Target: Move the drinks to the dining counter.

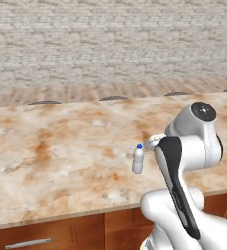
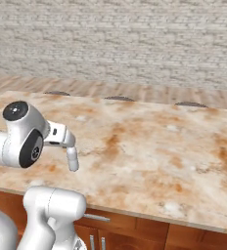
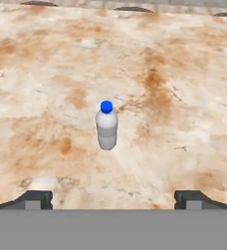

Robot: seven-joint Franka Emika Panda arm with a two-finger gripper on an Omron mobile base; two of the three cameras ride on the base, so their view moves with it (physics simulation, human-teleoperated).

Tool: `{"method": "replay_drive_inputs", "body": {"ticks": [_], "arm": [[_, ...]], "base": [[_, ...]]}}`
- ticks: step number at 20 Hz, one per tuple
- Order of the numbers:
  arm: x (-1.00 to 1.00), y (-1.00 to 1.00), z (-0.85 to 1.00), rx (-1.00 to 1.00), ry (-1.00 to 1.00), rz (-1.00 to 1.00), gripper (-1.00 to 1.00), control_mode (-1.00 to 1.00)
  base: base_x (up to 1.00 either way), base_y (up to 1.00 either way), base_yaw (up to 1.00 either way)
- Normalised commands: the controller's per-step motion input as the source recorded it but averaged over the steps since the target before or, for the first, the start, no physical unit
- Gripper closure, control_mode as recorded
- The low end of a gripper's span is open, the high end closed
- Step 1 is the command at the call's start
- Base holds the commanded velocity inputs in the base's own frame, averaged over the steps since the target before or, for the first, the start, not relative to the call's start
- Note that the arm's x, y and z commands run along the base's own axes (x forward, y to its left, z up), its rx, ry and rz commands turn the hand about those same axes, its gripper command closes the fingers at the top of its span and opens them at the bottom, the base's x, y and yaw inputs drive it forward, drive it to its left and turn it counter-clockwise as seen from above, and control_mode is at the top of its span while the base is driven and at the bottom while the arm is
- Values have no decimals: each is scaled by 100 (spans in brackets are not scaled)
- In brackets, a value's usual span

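**Fingers wide apart, bottle standing free on the dining counter**

Nearest to me, in the hand view, my two dark fingertips sit low at the bottom left and bottom right of the frame, spread as wide as they go, with nothing between them. My gripper holds nothing.

Just beyond, a little left of the frame's centre, the bottle stands upright on its own, blue cap up, well apart from both fingers and roughly on the line midway between them. Bare marble lies all around it: open top to its left, to its right and behind it, with nothing else standing close.

In the left base view the bottle stands at middle right, just left of my white wrist, some way in from the near edge of the dining counter. That edge runs across the lower part of the frame, with the wooden cabinet fronts and a metal handle beneath it. In the right base view the bottle shows at lower left, partly masked by my hand, again set back from the front edge.

The top is beige with rust-orange veining and stretches wide to both sides. Its far edge crosses the upper middle of both base views, where dark rounded shapes peep over it. Past them come a wood-plank floor and a pale brick wall.
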Motion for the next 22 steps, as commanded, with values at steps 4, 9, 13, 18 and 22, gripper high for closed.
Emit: {"method": "replay_drive_inputs", "body": {"ticks": [4,9,13,18,22], "arm": [[-57,-1,78,0,2,-3,-100,-100],[-60,0,54,0,-1,0,-100,-100],[-42,0,18,1,4,1,-100,-100],[-58,0,0,3,6,3,-100,-100],[0,0,0,0,0,0,-100,100]], "base": [[0,0,0],[0,0,0],[0,0,0],[0,0,0],[-81,23,13]]}}
